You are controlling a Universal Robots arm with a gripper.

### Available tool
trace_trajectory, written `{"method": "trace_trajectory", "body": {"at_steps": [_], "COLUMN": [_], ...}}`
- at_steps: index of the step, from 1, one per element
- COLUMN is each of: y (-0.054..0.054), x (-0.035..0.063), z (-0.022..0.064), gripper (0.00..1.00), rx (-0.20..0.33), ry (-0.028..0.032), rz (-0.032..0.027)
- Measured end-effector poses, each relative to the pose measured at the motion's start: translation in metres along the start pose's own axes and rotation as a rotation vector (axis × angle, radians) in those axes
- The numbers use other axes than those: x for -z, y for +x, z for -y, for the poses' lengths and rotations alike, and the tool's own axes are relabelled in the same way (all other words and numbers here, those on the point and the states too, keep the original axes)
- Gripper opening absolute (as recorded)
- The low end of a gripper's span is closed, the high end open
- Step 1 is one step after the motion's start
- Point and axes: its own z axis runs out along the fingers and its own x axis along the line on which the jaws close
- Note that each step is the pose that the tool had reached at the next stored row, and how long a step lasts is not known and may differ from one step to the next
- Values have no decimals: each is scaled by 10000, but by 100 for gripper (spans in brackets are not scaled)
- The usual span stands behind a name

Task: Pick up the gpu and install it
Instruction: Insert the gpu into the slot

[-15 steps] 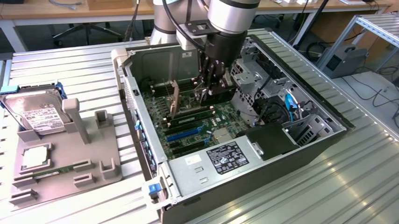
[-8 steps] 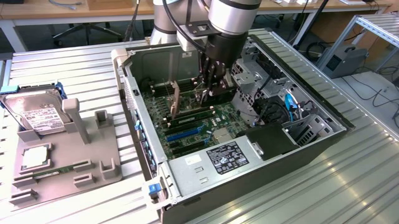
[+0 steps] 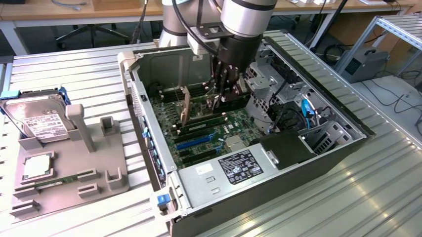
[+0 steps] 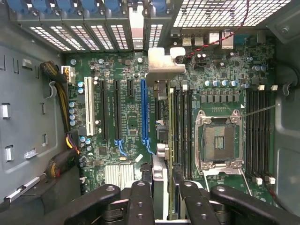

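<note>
Pincer: the black multi-fingered pincer (image 3: pixel 223 94) hangs inside the open computer case (image 3: pixel 343 123), its fingers (image 4: pixel 140 199) pinching the top edge of the gpu.
Gpu: a thin flat green circuit card (image 4: pixel 160 187) with a silvery metal bracket (image 4: pixel 161 63) at its far end, held on edge above the green motherboard (image 4: pixel 220 89), the bracket end toward the case's rear wall with its row of slot covers (image 4: pixel 98 33).
Slot: the card sits just beside the long blue expansion slot (image 4: pixel 144 110); from the wrist view it looks offset to the slot's CPU-socket side rather than right over it, though I cannot tell whether its lower edge is touching the board.
Doing it well: as I judge it, keep the card upright and parallel to the slot, line up the bracket with the open gap in the rear wall, and press down evenly along the edge.
Risks: a tilted card could jam on the slot's latch or scrape the black memory slots (image 4: pixel 180 131) next to it.
Surroundings: the case lies on a ribbed metal tabletop (image 3: pixel 79 74); near that tabletop's edge at the exterior view's left, a grey parts holder (image 3: pixel 66 173) carries a silver hard drive with white label (image 3: pixel 39 121) and a narrow green memory stick (image 3: pixel 56 182).
</note>
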Motion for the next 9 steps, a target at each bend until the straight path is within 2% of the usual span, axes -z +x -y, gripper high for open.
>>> {"method": "trace_trajectory", "body": {"at_steps": [9], "y": [27], "x": [0], "z": [-29], "gripper": [27], "rx": [1], "ry": [0], "rz": [0]}}
